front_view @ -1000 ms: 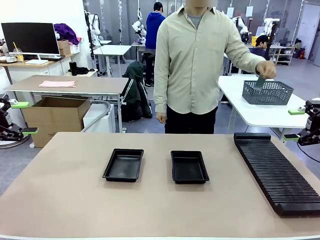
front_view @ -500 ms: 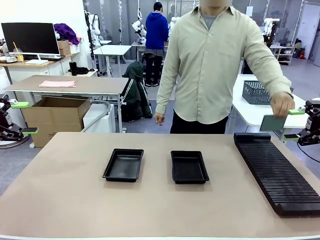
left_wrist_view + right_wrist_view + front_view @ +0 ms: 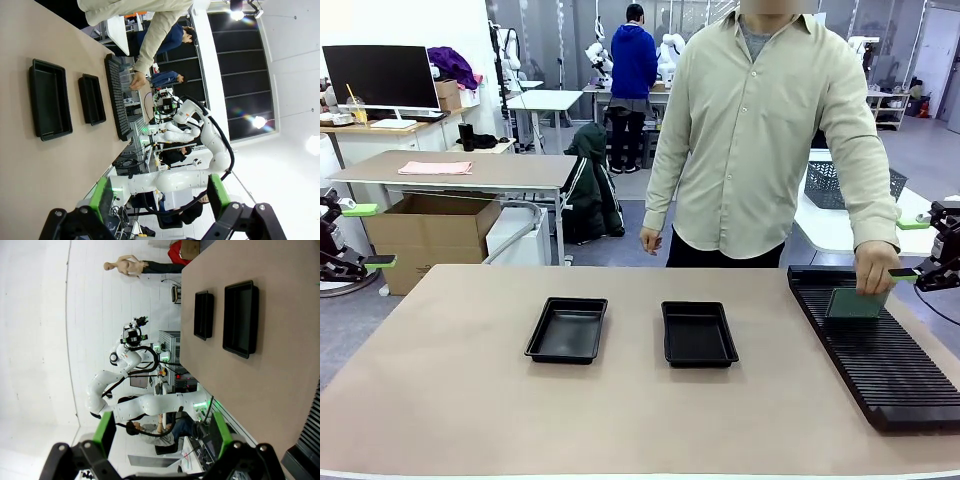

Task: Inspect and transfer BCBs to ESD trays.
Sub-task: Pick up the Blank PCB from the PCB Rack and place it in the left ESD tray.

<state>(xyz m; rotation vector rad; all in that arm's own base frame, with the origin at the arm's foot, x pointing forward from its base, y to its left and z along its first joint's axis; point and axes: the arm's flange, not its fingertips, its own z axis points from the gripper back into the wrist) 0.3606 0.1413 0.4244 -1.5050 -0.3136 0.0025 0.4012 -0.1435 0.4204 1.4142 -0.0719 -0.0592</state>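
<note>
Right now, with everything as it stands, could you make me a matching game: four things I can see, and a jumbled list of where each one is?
Things
1. pale green board
2. black slotted rack
3. left tray
4. grey mesh basket

Places
A. on the white table behind the person
B. along the right side of the brown table
C. in the person's hand, at the rack's far end
D. mid-table, empty, beside the other tray

Pairs: 1-C, 2-B, 3-D, 4-A

Glossy black plastic trays (image 3: 567, 329), matt ribbed black rack (image 3: 880, 350), smooth matt beige tabletop (image 3: 440, 380), pale cloth shirt (image 3: 770, 130)
</note>
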